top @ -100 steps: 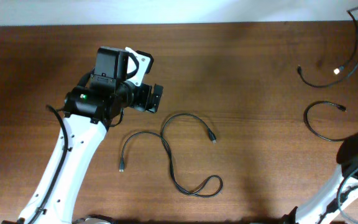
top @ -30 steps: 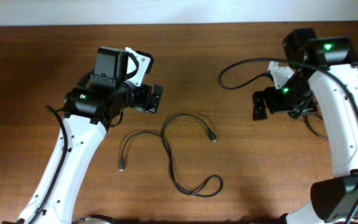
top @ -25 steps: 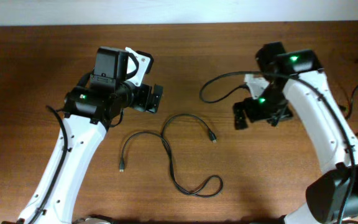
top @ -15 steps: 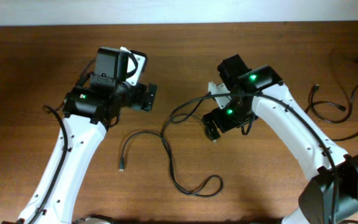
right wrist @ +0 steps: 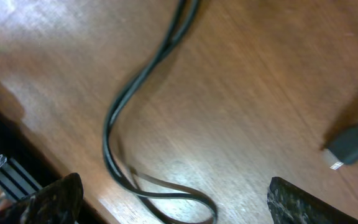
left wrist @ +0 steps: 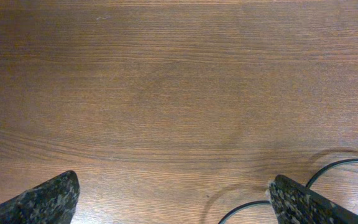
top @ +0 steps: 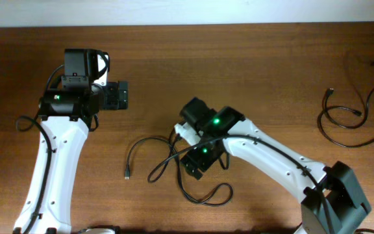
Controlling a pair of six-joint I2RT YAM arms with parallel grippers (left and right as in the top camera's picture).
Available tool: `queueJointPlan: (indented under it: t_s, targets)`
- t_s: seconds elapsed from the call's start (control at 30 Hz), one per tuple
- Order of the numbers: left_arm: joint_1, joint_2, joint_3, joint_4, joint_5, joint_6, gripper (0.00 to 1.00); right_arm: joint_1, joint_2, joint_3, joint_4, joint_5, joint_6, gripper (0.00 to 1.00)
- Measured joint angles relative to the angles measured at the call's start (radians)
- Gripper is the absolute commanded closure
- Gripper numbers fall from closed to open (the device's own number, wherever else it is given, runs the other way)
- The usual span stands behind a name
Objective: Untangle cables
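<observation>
— Where's the tangle?
— The looped cable (top: 132,149) lies in the middle of the desk (top: 252,58). The other cables (top: 322,123) sit well apart at the right edge.
— Which step?
— Lining up a grasp, I'd judge. The right fingers (right wrist: 48,202) hang spread wide over its strand, holding nothing. Next they should lower and pinch. The left fingers (left wrist: 42,199) are spread too, empty.

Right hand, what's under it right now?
Right wrist view: bare table, a looping black cable and one plug lie under the open right hand. From overhead, the hand and arm cover the cable's upper right end, so any crossing there is hidden.
</observation>
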Motion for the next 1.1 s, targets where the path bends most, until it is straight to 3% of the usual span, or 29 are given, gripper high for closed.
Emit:
queueJointPlan:
  t_s: [0.23, 0.33, 0.4, 0.6, 0.73, 0.8, 0.9, 1.1]
  targets:
    - [0.0, 0.0, 0.0, 0.0, 0.0, 0.0, 0.01, 0.099, 0.033, -0.003, 0.115, 0.0, 0.084, 0.09]
    - [0.0, 0.0, 0.0, 0.0, 0.0, 0.0, 0.01, 0.127, 0.082, -0.003, 0.153, 0.0, 0.115, 0.18]
    - [0.0, 0.0, 0.0, 0.0, 0.0, 0.0, 0.01, 0.166, 0.132, -0.003, 0.17, 0.001, 0.137, 0.3]
    - [0.0, 0.0, 0.0, 0.0, 0.0, 0.0, 0.01, 0.179, 0.249, -0.003, 0.176, 0.006, 0.212, 0.46]
    - [0.0, 0.0, 0.0, 0.0, 0.0, 0.0, 0.01, 0.179, 0.26, -0.003, 0.176, 0.005, 0.226, 0.72]
    - [0.0, 0.0, 0.0, 0.0, 0.0, 0.0, 0.01, 0.179, 0.264, -0.003, 0.177, 0.006, 0.23, 0.78]
    - [0.0, 0.0, 0.0, 0.0, 0.0, 0.0, 0.01, 0.178, 0.266, -0.013, 0.192, 0.02, 0.243, 0.96]
    - [0.0, 0.0, 0.0, 0.0, 0.0, 0.0, 0.01, 0.178, 0.252, -0.034, 0.213, 0.035, 0.246, 0.96]
